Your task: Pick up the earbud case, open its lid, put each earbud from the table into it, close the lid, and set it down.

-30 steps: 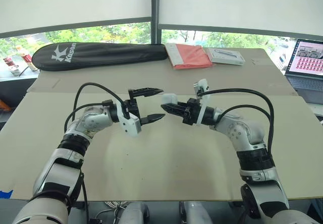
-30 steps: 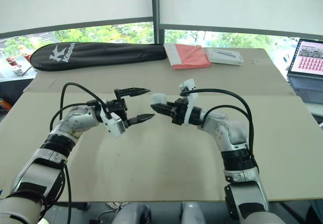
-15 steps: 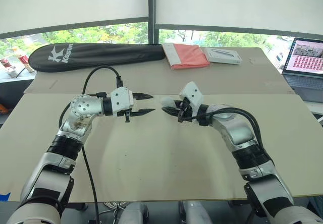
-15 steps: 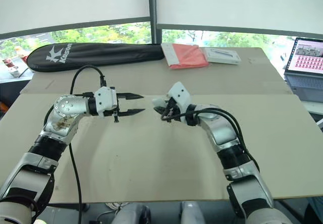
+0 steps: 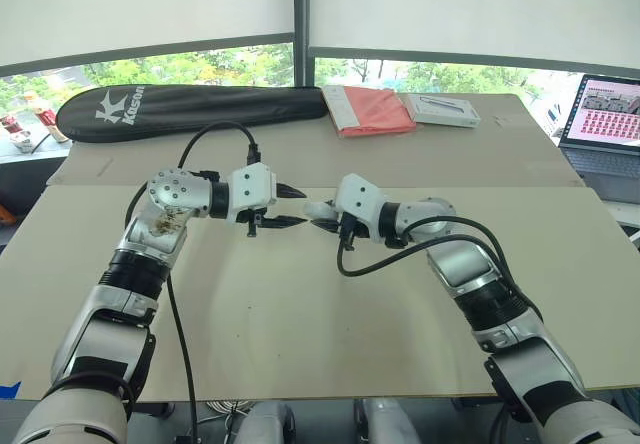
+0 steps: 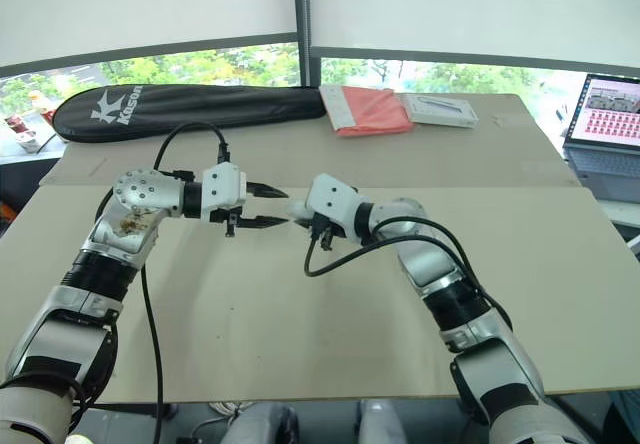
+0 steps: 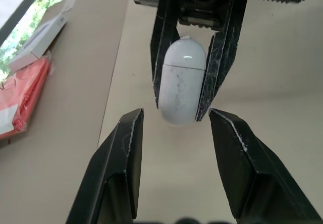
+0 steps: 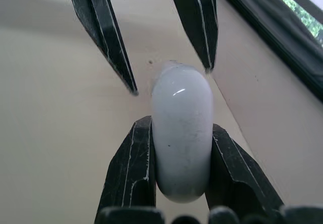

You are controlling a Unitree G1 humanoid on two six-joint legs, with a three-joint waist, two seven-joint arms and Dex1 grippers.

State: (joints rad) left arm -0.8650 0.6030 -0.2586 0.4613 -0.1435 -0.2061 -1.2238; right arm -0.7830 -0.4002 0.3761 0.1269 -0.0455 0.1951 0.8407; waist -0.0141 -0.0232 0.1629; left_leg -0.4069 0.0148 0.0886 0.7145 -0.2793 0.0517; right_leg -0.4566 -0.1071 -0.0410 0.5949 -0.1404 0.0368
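The earbud case [image 7: 182, 80], white and with its lid shut, hangs above the middle of the surface [image 5: 300, 344], clamped across its sides in the jaws of the right gripper [image 5: 322, 214]. What it holds cannot be told. The left wrist view shows a thin seam line across the case near the end that sits deeper in those jaws. The left gripper [image 6: 281, 207] meets it from 9 o'clock. Its jaws are fairly wide, with one fingertip on either side of the case's free end, close but not touching. From the case, the head views show a long black racket bag [image 5: 190, 109] at 11 o'clock along the far edge. A red pouch [image 5: 372, 111] and a flat white box [image 5: 440, 110] lie at 1 o'clock, and an open laptop [image 5: 608, 114] stands at 2 o'clock.
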